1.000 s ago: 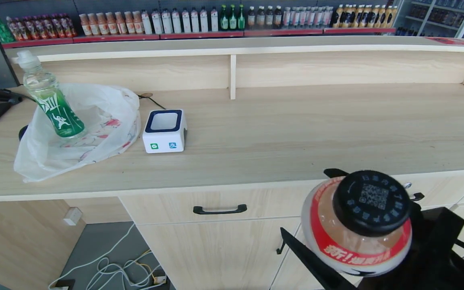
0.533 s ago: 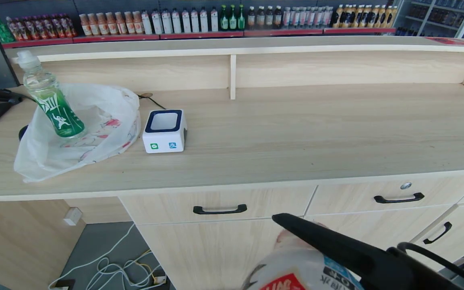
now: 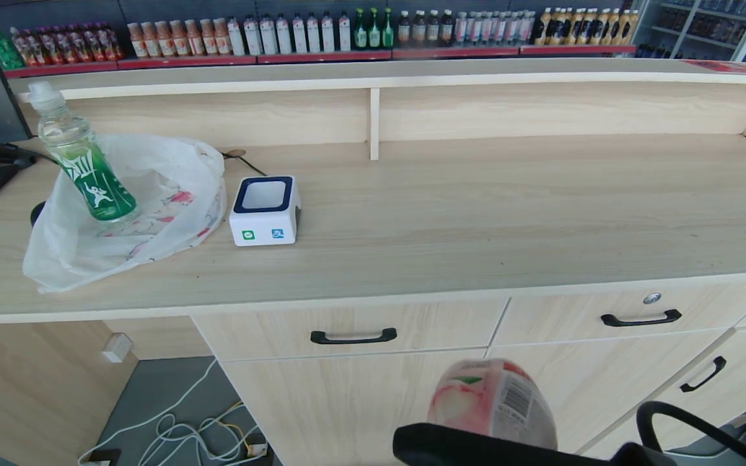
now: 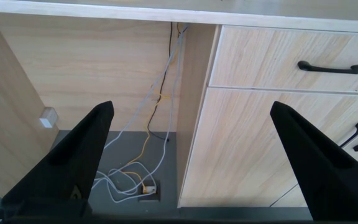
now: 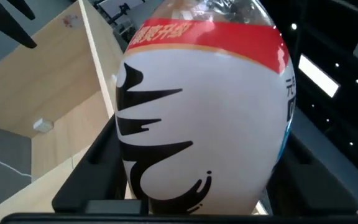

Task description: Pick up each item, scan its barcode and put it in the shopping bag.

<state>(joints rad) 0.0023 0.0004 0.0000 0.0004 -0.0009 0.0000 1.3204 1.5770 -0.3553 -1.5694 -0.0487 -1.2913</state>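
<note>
Right gripper [image 5: 207,186]: clamped round the peach drink bottle [image 3: 489,402], held low before the cabinet drawers [image 3: 412,323], below the edge of the counter [image 3: 476,213], barcode facing up. Left gripper [image 4: 191,162]: fingers spread wide, empty, down by the cabinet front. Step judged: item picked, scan pending; the next move calls for lifting the bottle over the counter and turning its barcode to the scanner [image 3: 264,210] window, then on to the shopping bag [image 3: 153,220], where a green bottle [image 3: 85,165] stands.
</note>
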